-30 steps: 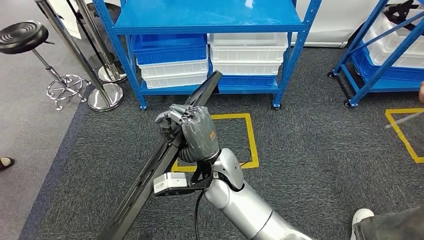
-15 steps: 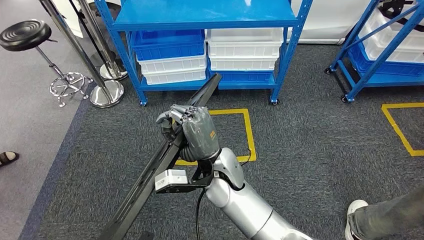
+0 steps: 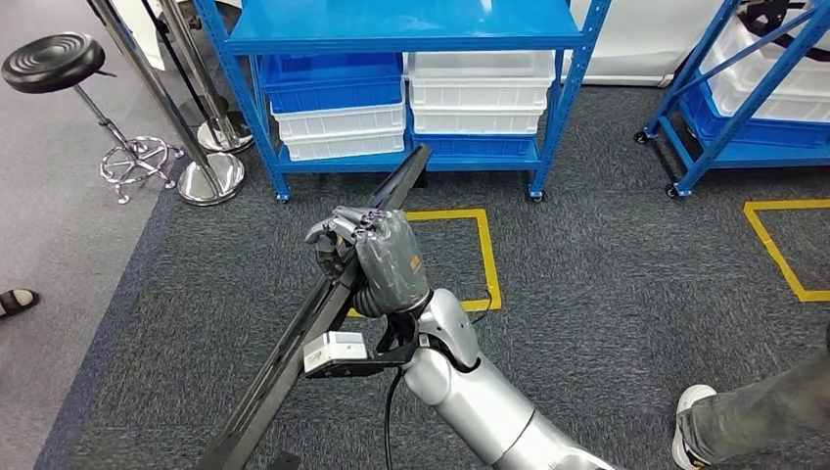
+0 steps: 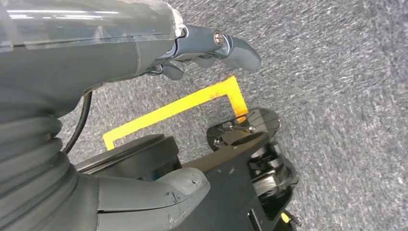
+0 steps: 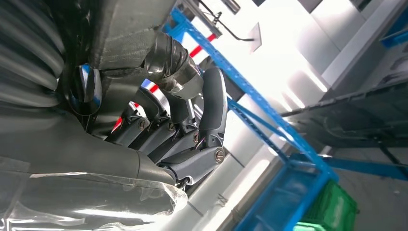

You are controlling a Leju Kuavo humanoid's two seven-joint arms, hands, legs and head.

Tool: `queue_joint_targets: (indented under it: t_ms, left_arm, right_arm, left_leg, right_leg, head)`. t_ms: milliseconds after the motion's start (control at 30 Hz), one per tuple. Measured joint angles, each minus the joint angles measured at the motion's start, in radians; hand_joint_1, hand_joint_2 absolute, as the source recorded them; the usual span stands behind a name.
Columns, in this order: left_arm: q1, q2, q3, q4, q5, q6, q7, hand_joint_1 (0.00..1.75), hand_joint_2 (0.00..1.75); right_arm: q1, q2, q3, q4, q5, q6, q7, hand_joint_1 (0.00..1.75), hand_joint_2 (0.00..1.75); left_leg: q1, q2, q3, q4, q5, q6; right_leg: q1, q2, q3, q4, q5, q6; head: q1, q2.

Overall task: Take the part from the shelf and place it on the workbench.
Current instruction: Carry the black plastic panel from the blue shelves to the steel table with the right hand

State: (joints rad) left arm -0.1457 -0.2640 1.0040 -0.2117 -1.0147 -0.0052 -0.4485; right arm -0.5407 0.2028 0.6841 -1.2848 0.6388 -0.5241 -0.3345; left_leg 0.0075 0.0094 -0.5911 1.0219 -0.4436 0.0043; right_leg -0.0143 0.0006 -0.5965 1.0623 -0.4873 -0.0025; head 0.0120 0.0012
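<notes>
The part [image 3: 284, 357] is a long black bar, slanting from near the shelf's foot down to the bottom left in the head view. My right hand [image 3: 377, 257] grips it below its upper end and holds it above the carpet. In the right wrist view the dark fingers [image 5: 211, 106] curl tightly round a dark shape. My left hand [image 4: 144, 57] hangs over the grey carpet, thumb and fingers apart, with nothing in it.
A blue shelf [image 3: 391, 24] with blue bins [image 3: 338, 88] and white bins [image 3: 480, 98] stands ahead, another blue rack [image 3: 744, 98] at the right. A stool [image 3: 54, 61] and chrome posts [image 3: 210, 176] are at the left. A person's leg and shoe [image 3: 744, 421] are at the bottom right.
The whole picture has shifted slightly, so the camera moved. My right hand keeps its grip on the bar. The person's leg at the bottom right has come further in.
</notes>
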Motion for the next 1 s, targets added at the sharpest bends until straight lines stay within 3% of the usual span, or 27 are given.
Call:
queue_joint_targets:
  t_ms: [100, 167, 233, 267, 300, 333, 433, 500, 600, 667, 733, 767, 800, 833, 867, 900, 967, 1000]
  left_arm:
    - [0.002, 0.0, 0.0, 0.0, 0.0, -0.001, 0.017, 0.0, 1.75]
    - [0.002, 0.0, 0.0, 0.0, 0.0, -0.002, 0.023, 0.0, 1.75]
    - [0.002, 0.0, 0.0, 0.0, 0.0, -0.004, 0.026, 0.0, 1.75]
    - [0.002, 0.0, 0.0, 0.0, 0.0, -0.006, 0.027, 0.0, 1.75]
    - [0.002, 0.0, 0.0, 0.0, 0.0, -0.008, 0.028, 0.0, 1.75]
    - [0.002, 0.0, 0.0, 0.0, 0.0, -0.009, 0.028, 0.0, 1.75]
    - [-0.002, 0.001, 0.0, 0.0, 0.0, -0.01, 0.029, 0.0, 1.75]
    - [-0.005, 0.001, 0.0, 0.0, 0.0, -0.011, 0.029, 0.0, 1.75]
    - [-0.003, 0.001, 0.0, 0.0, 0.0, -0.011, 0.029, 0.0, 1.75]
    - [-0.003, 0.0, 0.0, 0.0, 0.0, -0.012, 0.029, 0.0, 1.75]
    - [-0.005, 0.0, 0.0, 0.0, 0.0, -0.011, 0.024, 0.0, 1.75]
    - [-0.005, 0.0, 0.0, 0.0, 0.0, -0.01, 0.02, 0.0, 1.75]
    - [-0.004, 0.0, 0.0, 0.0, 0.0, -0.009, 0.017, 0.0, 1.75]
    - [-0.003, 0.0, 0.0, 0.0, 0.0, -0.008, 0.015, 0.0, 1.75]
    - [-0.003, 0.0, 0.0, 0.0, 0.0, -0.007, 0.013, 0.0, 1.75]
    - [-0.003, -0.001, 0.0, 0.0, 0.0, -0.007, 0.012, 0.0, 1.75]
    - [-0.004, -0.001, -0.001, 0.0, 0.0, -0.006, 0.011, 0.0, 1.75]
    - [-0.004, -0.001, -0.001, 0.0, 0.0, -0.006, 0.01, 0.0, 1.75]
  right_arm:
    - [-0.001, 0.001, 0.0, 0.0, 0.0, 0.002, 0.0, 1.75, 1.75]
    - [-0.003, 0.002, 0.0, 0.001, 0.0, 0.003, 0.0, 1.75, 1.75]
    - [-0.004, 0.004, 0.0, 0.002, 0.0, 0.003, 0.0, 1.75, 1.75]
    - [-0.004, 0.004, 0.0, 0.004, 0.0, 0.003, 0.0, 1.75, 1.75]
    - [-0.003, 0.004, 0.0, 0.006, 0.0, 0.003, 0.0, 1.75, 1.75]
    - [-0.003, 0.004, 0.0, 0.007, 0.0, 0.003, 0.0, 1.75, 1.75]
    - [-0.007, 0.007, 0.0, 0.008, 0.0, 0.003, 0.0, 1.75, 1.75]
    - [-0.009, 0.01, 0.0, 0.008, 0.0, 0.003, 0.0, 1.75, 1.75]
    - [-0.011, 0.011, -0.001, 0.008, 0.0, 0.002, 0.0, 1.75, 1.75]
    - [-0.012, 0.01, -0.001, 0.009, 0.0, 0.002, 0.0, 1.75, 1.75]
    - [-0.012, 0.009, -0.002, 0.01, -0.001, 0.002, 0.0, 1.75, 1.75]
    - [-0.011, 0.008, -0.002, 0.011, -0.001, 0.002, 0.0, 1.75, 1.75]
    - [-0.011, 0.007, -0.002, 0.013, -0.001, 0.002, 0.0, 1.75, 1.75]
    - [-0.01, 0.006, -0.002, 0.014, -0.001, 0.002, 0.0, 1.75, 1.75]
    - [-0.01, 0.005, -0.002, 0.015, 0.0, 0.002, 0.0, 1.75, 1.75]
    - [-0.011, 0.004, -0.002, 0.016, 0.0, 0.002, 0.0, 1.75, 1.75]
    - [-0.013, 0.004, -0.002, 0.016, 0.0, 0.002, 0.0, 1.75, 1.75]
    - [-0.014, 0.005, -0.002, 0.016, 0.001, 0.001, -0.001, 1.75, 1.75]
  left_leg:
    - [0.004, 0.0, -0.012, 0.012, -0.006, -0.017]
    - [0.007, -0.001, -0.04, 0.081, -0.065, -0.027]
    - [0.008, -0.002, -0.083, 0.211, -0.147, -0.034]
    - [0.009, -0.002, -0.096, 0.263, -0.172, -0.035]
    - [0.009, -0.002, -0.092, 0.28, -0.178, -0.034]
    - [0.008, -0.002, -0.067, 0.256, -0.166, -0.031]
    - [0.002, -0.003, 0.069, 0.042, -0.102, -0.013]
    - [-0.005, -0.003, 0.104, -0.028, -0.087, -0.004]
    - [-0.007, -0.001, 0.091, -0.039, -0.055, 0.012]
    - [-0.001, 0.003, 0.074, -0.054, -0.026, 0.028]
    - [0.0, 0.005, 0.047, -0.055, -0.004, 0.036]
    - [-0.001, 0.005, 0.032, -0.054, 0.005, 0.036]
    - [-0.001, 0.006, 0.019, -0.051, 0.013, 0.035]
    - [-0.001, 0.006, 0.006, -0.047, 0.021, 0.033]
    - [-0.001, 0.006, -0.005, -0.041, 0.026, 0.031]
    - [-0.001, 0.006, -0.016, -0.034, 0.03, 0.028]
    - [-0.003, 0.005, -0.033, -0.018, 0.035, 0.02]
    - [-0.004, 0.005, -0.038, -0.012, 0.038, 0.015]
  right_leg:
    - [0.0, 0.0, -0.012, -0.003, 0.016, -0.021]
    - [-0.003, -0.003, -0.022, -0.008, 0.028, -0.035]
    - [0.0, -0.005, -0.039, -0.008, 0.041, -0.04]
    - [0.003, -0.006, -0.048, -0.007, 0.047, -0.041]
    - [0.004, -0.006, -0.057, -0.007, 0.054, -0.041]
    - [0.006, -0.005, -0.064, -0.007, 0.061, -0.04]
    - [0.009, -0.004, -0.081, -0.008, 0.083, -0.034]
    - [0.008, -0.005, -0.085, -0.013, 0.099, -0.022]
    - [0.008, -0.005, -0.089, -0.023, 0.115, -0.003]
    - [0.009, -0.002, -0.108, 0.017, 0.058, 0.005]
    - [0.007, 0.0, -0.14, 0.132, -0.039, 0.009]
    - [0.007, -0.001, -0.153, 0.195, -0.066, 0.011]
    - [0.006, -0.001, -0.155, 0.237, -0.071, 0.013]
    - [0.006, -0.001, -0.141, 0.245, -0.058, 0.014]
    - [0.005, -0.001, -0.108, 0.215, -0.034, 0.014]
    - [0.004, -0.001, -0.057, 0.149, -0.018, 0.011]
    - [0.007, -0.002, 0.034, 0.019, -0.021, 0.004]
    - [0.008, -0.001, 0.056, -0.019, -0.031, -0.001]
  head:
    - [0.0, 0.0]
    - [0.0, 0.0]
    - [0.0, 0.0]
    - [0.0, 0.0]
    - [0.0, 0.0]
    - [0.0, 0.0]
    - [0.0, 0.0]
    - [0.0, 0.0]
    - [0.0, 0.0]
    - [0.001, 0.0]
    - [0.001, 0.0]
    - [0.001, 0.0]
    - [0.001, 0.0]
    - [0.001, 0.0]
    - [0.001, 0.0]
    - [0.001, 0.0]
    - [0.001, 0.0]
    - [0.001, 0.0]
